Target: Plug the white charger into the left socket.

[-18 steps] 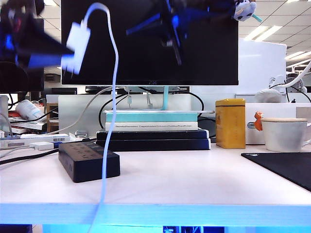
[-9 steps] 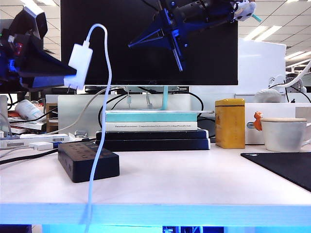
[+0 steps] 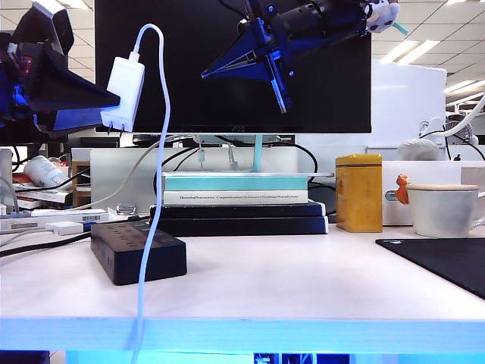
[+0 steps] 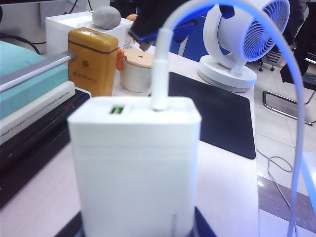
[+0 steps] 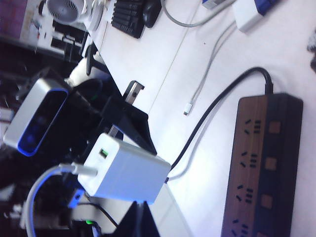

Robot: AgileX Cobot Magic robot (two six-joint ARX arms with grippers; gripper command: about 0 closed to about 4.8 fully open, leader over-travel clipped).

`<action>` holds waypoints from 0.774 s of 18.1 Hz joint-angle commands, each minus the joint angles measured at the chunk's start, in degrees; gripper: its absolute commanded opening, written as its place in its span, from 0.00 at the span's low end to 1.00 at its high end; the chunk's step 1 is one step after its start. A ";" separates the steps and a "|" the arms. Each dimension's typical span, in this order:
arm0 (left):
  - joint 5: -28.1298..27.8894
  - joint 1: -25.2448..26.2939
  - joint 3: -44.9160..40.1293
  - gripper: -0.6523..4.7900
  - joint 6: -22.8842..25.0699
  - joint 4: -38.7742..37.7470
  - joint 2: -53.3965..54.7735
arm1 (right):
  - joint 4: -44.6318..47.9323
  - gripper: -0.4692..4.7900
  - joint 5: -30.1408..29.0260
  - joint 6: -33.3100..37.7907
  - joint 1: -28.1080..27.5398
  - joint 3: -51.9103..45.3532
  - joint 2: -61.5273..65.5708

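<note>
The left gripper point(image 3: 106, 102) grips the white rectangular charger block point(image 3: 125, 85) high above the matte black power strip point(image 3: 139, 249) at near left. The right gripper point(image 3: 276, 72), jaws closed and empty, hovers high centre. The trailing white cable point(image 3: 155, 205) could tug the prongs off the left socket point(image 5: 253, 126) during descent.

White rectangular plastic charger block point(image 3: 126, 85): smooth, satin, w/ a smooth rubbery white cable point(image 3: 157, 189). Long black plastic power strip point(image 3: 139, 251): matt; top face looks brownish, faintly grained in right wrist view. White tabletop point(image 3: 288, 280): smooth, low sheen. Yellow tin box point(image 3: 359, 192): glossy metal. Flat black mat point(image 3: 447, 262): matt, cloth-like. Left gripper point(image 3: 100, 106) & right gripper point(image 3: 261, 67): matt black plastic.
</note>
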 commanded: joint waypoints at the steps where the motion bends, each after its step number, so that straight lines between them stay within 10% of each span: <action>1: 2.99 -0.13 0.20 0.50 -0.11 1.88 -0.15 | 0.46 0.09 -4.15 -8.24 0.07 0.24 -0.24; 7: 14.05 -0.13 0.26 0.50 -1.40 4.11 -0.20 | 0.55 0.16 -9.03 -15.47 0.07 0.26 -0.24; 9: 16.48 -0.13 0.37 0.50 -1.38 4.15 -0.20 | 0.79 0.39 -14.75 -17.33 0.22 0.26 -0.26; 12: 16.72 -0.13 0.68 0.50 -1.40 4.55 -0.17 | 0.74 0.98 -21.14 -18.43 0.79 0.26 -0.35; 14: 14.99 -0.15 1.49 0.50 -2.64 5.11 -0.17 | 1.25 1.00 -19.21 -19.50 2.12 0.26 -0.35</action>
